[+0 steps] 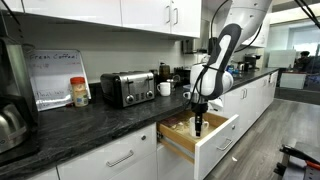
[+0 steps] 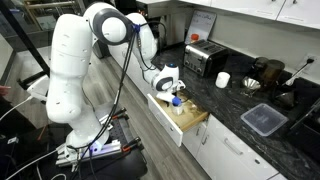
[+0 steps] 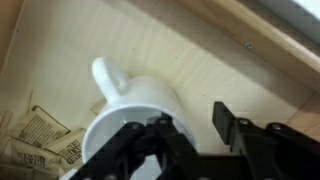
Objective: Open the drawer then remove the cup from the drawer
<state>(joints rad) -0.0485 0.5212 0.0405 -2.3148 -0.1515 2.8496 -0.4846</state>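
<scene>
The white drawer [image 1: 216,136] stands pulled open under the dark counter, its light wooden box showing in both exterior views [image 2: 168,117]. My gripper [image 1: 198,126] reaches down into it [image 2: 176,100]. In the wrist view the white cup [image 3: 130,105] lies in the wooden box with its handle toward the upper left. My gripper [image 3: 194,112] is open and straddles the cup's wall: one finger is inside the mouth, the other outside with a gap to the wall. In the exterior views the cup shows under the gripper.
A toaster [image 1: 127,88], another white mug [image 1: 165,88] and a red-lidded jar [image 1: 79,92] stand on the counter. A clear tray [image 2: 262,118] lies further along. Paper sachets [image 3: 40,142] lie in the drawer beside the cup.
</scene>
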